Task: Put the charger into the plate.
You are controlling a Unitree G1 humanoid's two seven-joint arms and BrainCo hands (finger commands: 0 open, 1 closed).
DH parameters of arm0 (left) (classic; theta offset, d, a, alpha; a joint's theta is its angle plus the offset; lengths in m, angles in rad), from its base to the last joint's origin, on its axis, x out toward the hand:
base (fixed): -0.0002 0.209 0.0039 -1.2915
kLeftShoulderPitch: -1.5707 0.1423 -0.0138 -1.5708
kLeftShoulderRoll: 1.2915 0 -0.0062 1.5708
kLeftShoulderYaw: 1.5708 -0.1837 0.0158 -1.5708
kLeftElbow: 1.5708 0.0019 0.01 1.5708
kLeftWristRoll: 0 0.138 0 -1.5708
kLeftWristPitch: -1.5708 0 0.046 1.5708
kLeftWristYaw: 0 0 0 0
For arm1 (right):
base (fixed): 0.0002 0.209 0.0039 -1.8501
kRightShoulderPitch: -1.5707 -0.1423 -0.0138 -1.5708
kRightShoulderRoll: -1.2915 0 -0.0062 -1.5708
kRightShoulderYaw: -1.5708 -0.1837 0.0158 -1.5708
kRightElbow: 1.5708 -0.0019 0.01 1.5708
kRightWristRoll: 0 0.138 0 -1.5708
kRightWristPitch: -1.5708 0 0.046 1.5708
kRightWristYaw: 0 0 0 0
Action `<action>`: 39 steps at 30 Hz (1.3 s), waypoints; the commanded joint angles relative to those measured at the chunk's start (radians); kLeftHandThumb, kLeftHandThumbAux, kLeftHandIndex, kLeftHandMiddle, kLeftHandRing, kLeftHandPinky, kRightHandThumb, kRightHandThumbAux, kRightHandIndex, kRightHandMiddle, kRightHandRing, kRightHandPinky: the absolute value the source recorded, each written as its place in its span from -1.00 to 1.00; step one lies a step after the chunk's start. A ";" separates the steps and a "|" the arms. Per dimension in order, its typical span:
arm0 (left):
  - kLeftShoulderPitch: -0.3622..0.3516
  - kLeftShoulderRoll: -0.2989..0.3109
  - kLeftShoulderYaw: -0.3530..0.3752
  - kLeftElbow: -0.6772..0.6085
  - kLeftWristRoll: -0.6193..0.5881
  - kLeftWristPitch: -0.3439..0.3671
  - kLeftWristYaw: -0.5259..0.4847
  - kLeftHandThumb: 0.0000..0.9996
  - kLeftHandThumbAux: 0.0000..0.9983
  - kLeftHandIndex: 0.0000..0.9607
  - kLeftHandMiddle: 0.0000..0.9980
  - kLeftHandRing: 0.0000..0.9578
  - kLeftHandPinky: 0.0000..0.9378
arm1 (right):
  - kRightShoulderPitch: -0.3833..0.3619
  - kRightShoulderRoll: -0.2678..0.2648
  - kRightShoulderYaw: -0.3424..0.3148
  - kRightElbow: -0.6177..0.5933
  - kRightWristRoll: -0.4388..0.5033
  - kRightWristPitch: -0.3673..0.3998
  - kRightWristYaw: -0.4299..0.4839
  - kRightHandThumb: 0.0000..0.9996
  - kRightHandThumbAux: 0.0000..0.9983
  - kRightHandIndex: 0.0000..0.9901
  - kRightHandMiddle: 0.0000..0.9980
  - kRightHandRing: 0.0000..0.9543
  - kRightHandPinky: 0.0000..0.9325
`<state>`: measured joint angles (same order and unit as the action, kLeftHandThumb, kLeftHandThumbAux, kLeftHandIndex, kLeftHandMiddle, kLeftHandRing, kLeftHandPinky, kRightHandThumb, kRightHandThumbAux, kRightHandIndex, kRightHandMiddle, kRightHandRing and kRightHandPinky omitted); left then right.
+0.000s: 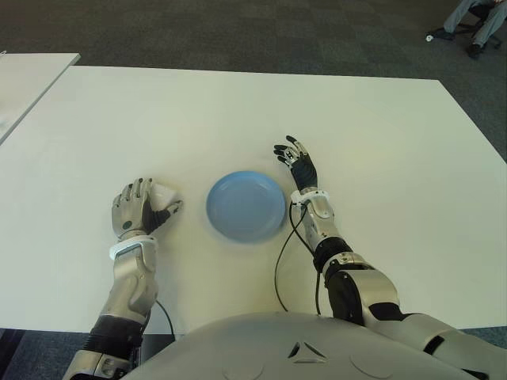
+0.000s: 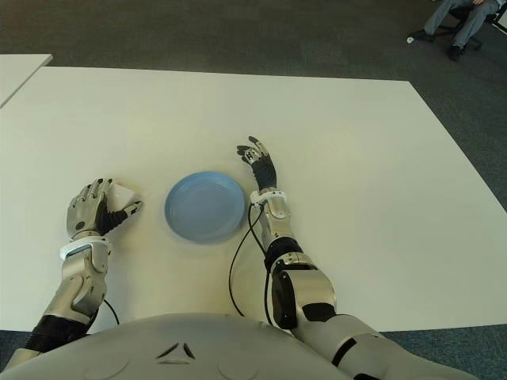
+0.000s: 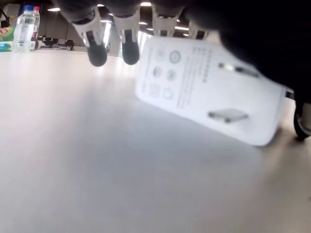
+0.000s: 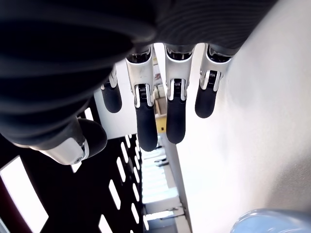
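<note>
A: In the left eye view, where is the charger (image 1: 164,194)?

B: Lower left of the frame, on the white bench (image 1: 238,111), under the left hand (image 1: 139,207). The hand is still open, with the charger between the index finger and the thumb. It sits just left of the blue plate (image 1: 246,206), not touching it.

A: And the right hand (image 1: 299,165)?

B: Just upper right of the plate, fingers spread and relaxed, holding nothing. A person's legs (image 1: 475,20) show in the upper right corner.

A: Does the right eye view add anything?

B: The same layout; the charger (image 2: 120,195) is a white block peeking out past the fingers, with the plate (image 2: 204,205) at frame centre.

A: The left wrist view?

B: The charger (image 3: 209,90) fills the upper right of the frame, its long axis tilted down toward the right, its pronged face toward the camera. The two metal prongs (image 3: 228,115) stick out. Fingertips (image 3: 97,56) hang over its top edge. A water bottle (image 3: 24,29) stands far off, upper left.

A: The right wrist view?

B: Straight, open fingers (image 4: 146,121) above the bench, empty; the plate's rim (image 4: 272,221) shows at lower right.
</note>
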<state>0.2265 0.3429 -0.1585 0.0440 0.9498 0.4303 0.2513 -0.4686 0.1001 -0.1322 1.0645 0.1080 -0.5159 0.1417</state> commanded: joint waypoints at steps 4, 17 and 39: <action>-0.001 -0.005 -0.021 0.030 -0.017 0.004 -0.002 -0.61 -0.37 -1.00 -1.00 -1.00 -1.00 | 0.037 0.035 0.000 0.025 0.002 0.039 -0.015 -1.00 0.04 -0.73 -0.32 -0.42 -0.57; 0.004 -0.007 -0.040 0.033 -0.022 0.015 -0.011 -0.60 -0.35 -1.00 -1.00 -1.00 -1.00 | 0.037 0.036 0.001 0.021 0.005 0.047 -0.010 -1.00 0.03 -0.73 -0.33 -0.42 -0.58; 0.036 -0.047 -0.063 0.020 -0.021 0.099 0.002 -0.60 -0.41 -1.00 -0.94 -0.90 -0.70 | 0.039 0.039 0.000 0.016 0.008 0.051 -0.010 -1.00 0.03 -0.73 -0.33 -0.42 -0.55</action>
<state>0.2332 0.3131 -0.2040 0.0455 0.9403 0.5136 0.2716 -0.4681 0.1002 -0.1304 1.0575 0.1077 -0.5053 0.1391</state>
